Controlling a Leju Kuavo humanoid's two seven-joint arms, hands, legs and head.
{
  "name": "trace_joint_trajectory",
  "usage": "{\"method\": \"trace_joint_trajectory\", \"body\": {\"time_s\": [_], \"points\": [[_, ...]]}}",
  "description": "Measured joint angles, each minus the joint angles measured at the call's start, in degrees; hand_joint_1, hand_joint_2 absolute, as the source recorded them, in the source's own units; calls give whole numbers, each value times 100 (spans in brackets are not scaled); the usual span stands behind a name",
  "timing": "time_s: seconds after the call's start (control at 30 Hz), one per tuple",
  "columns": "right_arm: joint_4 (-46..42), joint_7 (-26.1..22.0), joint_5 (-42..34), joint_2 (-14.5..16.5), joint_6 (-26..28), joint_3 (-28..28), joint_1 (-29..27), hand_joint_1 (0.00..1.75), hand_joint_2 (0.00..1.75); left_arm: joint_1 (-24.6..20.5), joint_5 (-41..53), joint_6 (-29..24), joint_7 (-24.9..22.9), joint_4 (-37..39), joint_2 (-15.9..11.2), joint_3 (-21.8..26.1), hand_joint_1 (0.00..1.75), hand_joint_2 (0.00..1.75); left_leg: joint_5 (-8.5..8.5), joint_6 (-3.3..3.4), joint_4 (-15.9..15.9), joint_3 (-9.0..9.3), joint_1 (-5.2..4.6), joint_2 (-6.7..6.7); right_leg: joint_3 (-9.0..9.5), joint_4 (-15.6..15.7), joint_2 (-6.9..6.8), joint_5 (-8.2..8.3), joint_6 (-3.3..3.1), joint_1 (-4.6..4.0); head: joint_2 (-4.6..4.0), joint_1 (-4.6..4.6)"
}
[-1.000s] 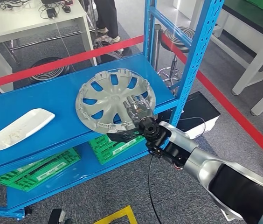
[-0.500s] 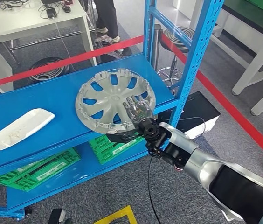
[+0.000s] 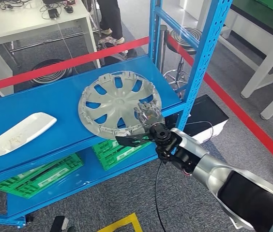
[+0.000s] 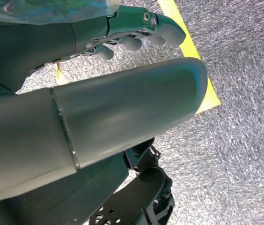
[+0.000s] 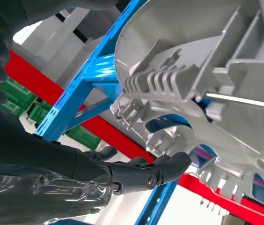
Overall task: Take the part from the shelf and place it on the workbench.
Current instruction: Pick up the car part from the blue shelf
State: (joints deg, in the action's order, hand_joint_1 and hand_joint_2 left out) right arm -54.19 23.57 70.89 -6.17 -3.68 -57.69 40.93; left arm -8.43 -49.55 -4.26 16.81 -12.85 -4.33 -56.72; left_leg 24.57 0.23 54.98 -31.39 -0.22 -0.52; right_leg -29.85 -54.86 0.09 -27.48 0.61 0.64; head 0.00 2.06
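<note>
The blue steel shelf [image 3: 47,104] spans the left and centre of the head view, its upright post rising toward the upper right of the frame. On its top deck, centre frame, lies the silver wheel cover [image 3: 118,104], inner side up, its near-right rim overhanging the deck's front edge. Further left on the same deck rests a white curved panel [image 3: 16,133], well apart from the cover. Green crates [image 3: 36,176] sit on the lower deck at lower left. A white bench [image 3: 33,21] stands in the upper left corner, with a person's legs [image 3: 109,17] beside it at top centre, and red tape [image 3: 237,113] crosses the grey carpet

The right arm enters from the lower right corner and its right hand [image 3: 147,121] meets the cover's near-right rim. Its fingers [image 3: 146,108] are curled down over the top of the rim, while the dark thumb [image 3: 129,140] reaches out below the edge, so the rim sits pinched between them. In the right wrist view the fingertips are over the ribbed inner side of the wheel cover [image 5: 208,84], centre frame

In the left wrist view the left hand [image 4: 130,33] hangs above carpet and a yellow floor stripe [image 4: 194,51], upper half of the frame; its fingers [image 4: 169,30] lie side by side, slightly bent, holding nothing
</note>
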Motion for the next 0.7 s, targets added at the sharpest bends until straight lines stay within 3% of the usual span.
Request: {"method": "trace_joint_trajectory", "body": {"time_s": [0.7], "points": [[1035, -190, -3, 267, 368, 23, 179, 0, 175, 5, 2, 2, 0, 0, 2, 0, 0, 0, 0, 0, 0, 0, 0, 2, 1, 0, -3, 0, 0, 0, -1, 1]]}}
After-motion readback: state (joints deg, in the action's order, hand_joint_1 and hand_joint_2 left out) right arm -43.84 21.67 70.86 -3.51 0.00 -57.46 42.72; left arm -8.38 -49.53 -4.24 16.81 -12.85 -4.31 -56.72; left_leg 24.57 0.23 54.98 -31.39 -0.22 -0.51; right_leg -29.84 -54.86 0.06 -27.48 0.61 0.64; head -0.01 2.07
